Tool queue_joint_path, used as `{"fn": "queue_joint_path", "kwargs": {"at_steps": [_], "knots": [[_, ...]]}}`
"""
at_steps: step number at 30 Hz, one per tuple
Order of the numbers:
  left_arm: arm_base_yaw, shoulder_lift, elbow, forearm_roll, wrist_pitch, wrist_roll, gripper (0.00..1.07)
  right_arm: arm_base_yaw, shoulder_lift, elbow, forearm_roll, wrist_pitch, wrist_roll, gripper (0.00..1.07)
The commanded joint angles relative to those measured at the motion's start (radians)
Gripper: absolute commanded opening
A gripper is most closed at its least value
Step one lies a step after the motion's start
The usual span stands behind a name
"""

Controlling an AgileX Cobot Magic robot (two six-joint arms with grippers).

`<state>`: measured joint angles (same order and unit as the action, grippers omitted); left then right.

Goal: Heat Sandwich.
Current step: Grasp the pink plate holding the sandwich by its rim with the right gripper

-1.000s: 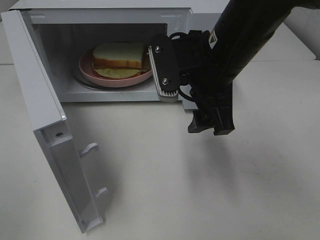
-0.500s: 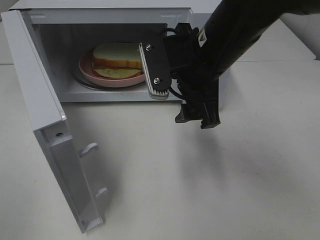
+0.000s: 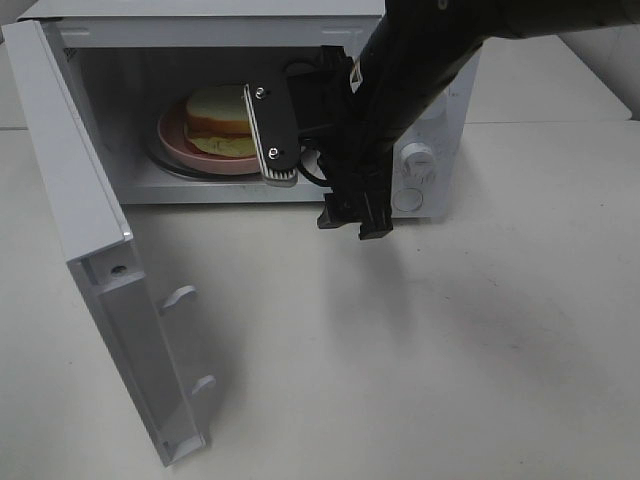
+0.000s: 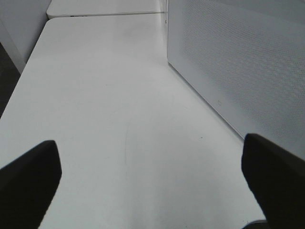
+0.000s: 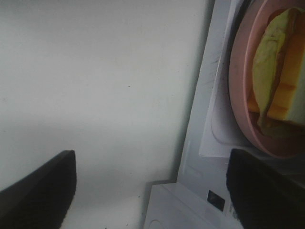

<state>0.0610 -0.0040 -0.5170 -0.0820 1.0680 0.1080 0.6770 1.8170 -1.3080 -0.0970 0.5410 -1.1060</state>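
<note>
Sandwich [image 3: 218, 108] on pink plate [image 3: 215, 164] inside microwave [image 3: 130, 80]; door [image 3: 90, 240] swung wide at left. R gripper [image 5: 152, 191] at the opening's near right edge, fingers spread, nothing btwn. L gripper [image 4: 152, 181] also spread, empty, beside microwave's perforated side. White table [image 3: 450, 350] open near & right.
</note>
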Motion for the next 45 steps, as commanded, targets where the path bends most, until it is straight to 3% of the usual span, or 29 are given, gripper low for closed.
{"fn": "queue_joint_path", "kwargs": {"at_steps": [1,45], "knots": [[-0.002,-0.005,0.000,-0.006,0.001,-0.001,0.98,0.003,0.025,-0.035,-0.006,-0.004,-0.010,0.82],[-0.002,-0.005,0.000,-0.006,0.001,-0.001,0.98,-0.001,0.561,-0.670,-0.091,0.041,0.135,0.76]]}}
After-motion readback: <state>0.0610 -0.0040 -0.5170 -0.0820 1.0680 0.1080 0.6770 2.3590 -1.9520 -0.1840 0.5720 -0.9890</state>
